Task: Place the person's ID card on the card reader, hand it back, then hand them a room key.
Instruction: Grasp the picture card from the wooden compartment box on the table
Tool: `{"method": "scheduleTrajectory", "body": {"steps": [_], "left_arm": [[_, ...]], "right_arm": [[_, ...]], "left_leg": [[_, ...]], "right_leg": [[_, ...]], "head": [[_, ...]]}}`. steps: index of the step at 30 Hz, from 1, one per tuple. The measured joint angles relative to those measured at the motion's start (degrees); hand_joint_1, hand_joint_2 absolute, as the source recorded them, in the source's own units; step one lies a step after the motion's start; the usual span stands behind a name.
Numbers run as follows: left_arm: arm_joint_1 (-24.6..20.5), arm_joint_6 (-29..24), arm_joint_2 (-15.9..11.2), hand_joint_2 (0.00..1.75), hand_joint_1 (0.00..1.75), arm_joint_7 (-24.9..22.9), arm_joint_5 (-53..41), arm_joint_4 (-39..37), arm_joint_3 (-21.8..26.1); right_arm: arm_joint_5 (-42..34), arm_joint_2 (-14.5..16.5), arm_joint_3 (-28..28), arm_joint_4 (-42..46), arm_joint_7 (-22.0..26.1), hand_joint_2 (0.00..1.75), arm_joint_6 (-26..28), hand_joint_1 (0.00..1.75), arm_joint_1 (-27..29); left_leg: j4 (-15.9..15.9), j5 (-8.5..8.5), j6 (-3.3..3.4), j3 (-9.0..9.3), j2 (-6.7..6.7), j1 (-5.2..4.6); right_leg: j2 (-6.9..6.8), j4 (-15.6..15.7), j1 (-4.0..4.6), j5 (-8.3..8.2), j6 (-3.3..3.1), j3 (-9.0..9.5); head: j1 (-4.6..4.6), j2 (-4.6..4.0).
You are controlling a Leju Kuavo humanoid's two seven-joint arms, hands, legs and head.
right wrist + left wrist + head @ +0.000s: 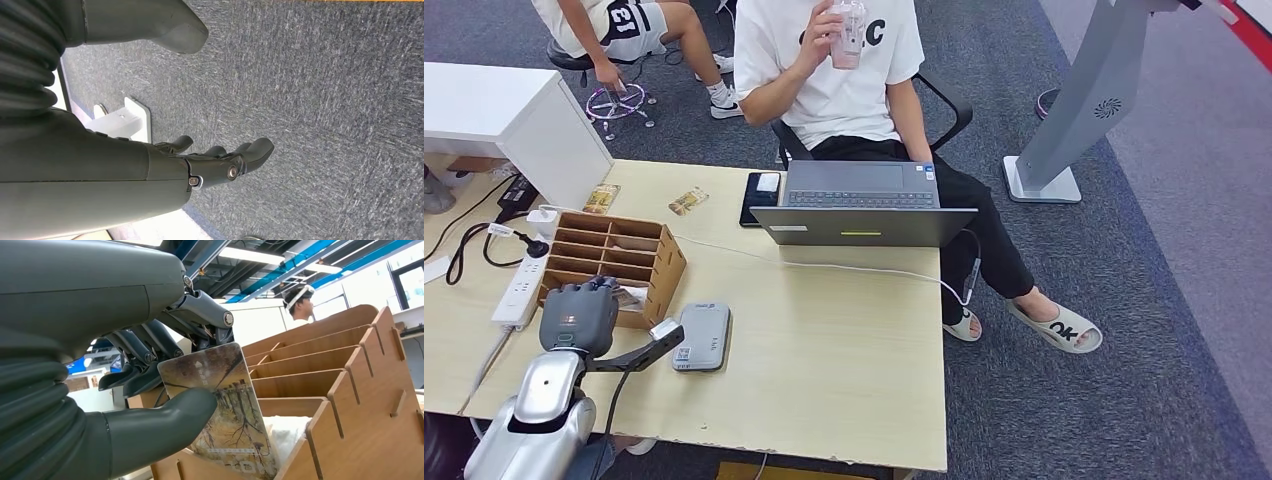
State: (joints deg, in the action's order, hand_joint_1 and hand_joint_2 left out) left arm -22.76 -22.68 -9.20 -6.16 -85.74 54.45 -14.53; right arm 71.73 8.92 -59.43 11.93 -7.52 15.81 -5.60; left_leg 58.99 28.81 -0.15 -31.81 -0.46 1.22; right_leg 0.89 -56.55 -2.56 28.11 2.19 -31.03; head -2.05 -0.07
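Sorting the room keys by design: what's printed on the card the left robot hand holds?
A brownish woodland scene with bare trees on the card, clearest in the left wrist view.

Office: laptop (864, 205), desk (844, 340), grey carpet (1164, 330).

silver arm (534, 410), grey ribbed-cover left hand (579, 315) (darker fingers (145, 347)), black cable.

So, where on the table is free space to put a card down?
Free: the broad bare tabletop between the card reader, the laptop and the near edge. Crowded: the far left, around the wooden organizer, power strip and left hand.
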Motion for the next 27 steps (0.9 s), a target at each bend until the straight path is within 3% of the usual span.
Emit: {"method": "scheduleTrajectory", "body": {"steps": [22, 27], "left_arm": [[-0.16, -0.85, -0.27, 1.75, 1.75, 0.00, 0.14, 0.02, 0.28], [-0.32, -3.17, -0.28, 1.75, 1.75, 0.30, 2.17, 0.30, 0.74]], "right_arm": [[0.00, 0.00, 0.00, 0.02, 0.00, 1.75, 0.06, 0.00, 0.00], [0.03, 0.00, 0.00, 0.02, 0.00, 1.75, 0.14, 0.00, 0.00]], "left_leg": [[0.00, 0.00, 0.00, 0.00, 0.00, 0.00], [0.00, 0.00, 0.00, 0.00, -0.01, 0.00]], "right_leg": [[0.00, 0.00, 0.00, 0.00, 0.00, 0.00], [0.00, -0.01, 0.00, 0.00, 0.00, 0.00]], "head": [[0.00, 0.00], [-0.01, 0.00]]}}
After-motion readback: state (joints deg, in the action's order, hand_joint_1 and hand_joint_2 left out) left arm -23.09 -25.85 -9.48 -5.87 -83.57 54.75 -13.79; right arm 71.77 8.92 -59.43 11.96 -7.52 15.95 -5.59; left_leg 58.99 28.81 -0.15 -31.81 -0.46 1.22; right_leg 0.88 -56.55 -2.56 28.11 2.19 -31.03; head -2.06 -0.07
